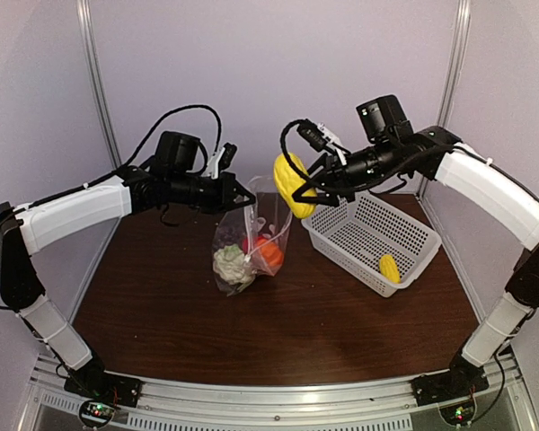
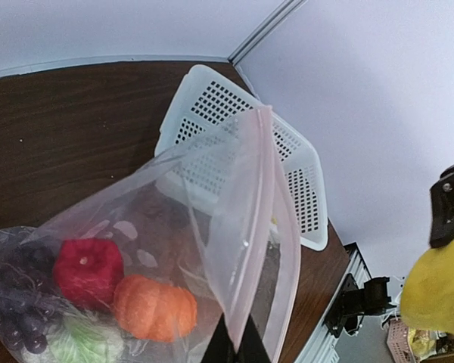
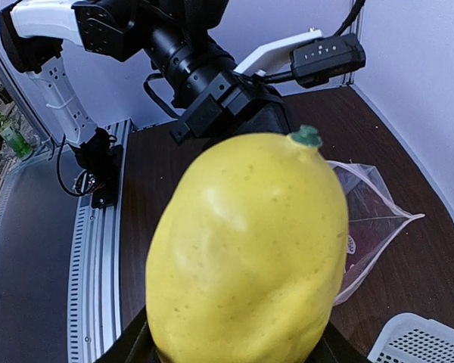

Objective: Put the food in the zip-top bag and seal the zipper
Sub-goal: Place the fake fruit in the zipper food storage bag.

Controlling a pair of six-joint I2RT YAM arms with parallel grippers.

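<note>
The clear zip-top bag (image 1: pixel 248 241) hangs upright over the table, mouth open at the top. My left gripper (image 1: pixel 241 194) is shut on its mouth edge (image 2: pixel 246 302). Inside lie the white cauliflower (image 1: pixel 231 263), red pepper (image 2: pixel 87 271), orange piece (image 2: pixel 153 306) and dark grape bunch (image 2: pixel 19 302). My right gripper (image 1: pixel 311 193) is shut on a large yellow piece (image 1: pixel 292 185), held in the air just right of the bag mouth; it fills the right wrist view (image 3: pixel 250 249). A second, small yellow piece (image 1: pixel 389 267) lies in the basket.
The white mesh basket (image 1: pixel 341 235) stands on the brown table (image 1: pixel 162 296) right of the bag, its long side slanting from back left to front right. Pale walls enclose the table on three sides. The left arm (image 3: pixel 189 60) shows beyond the yellow piece in the right wrist view.
</note>
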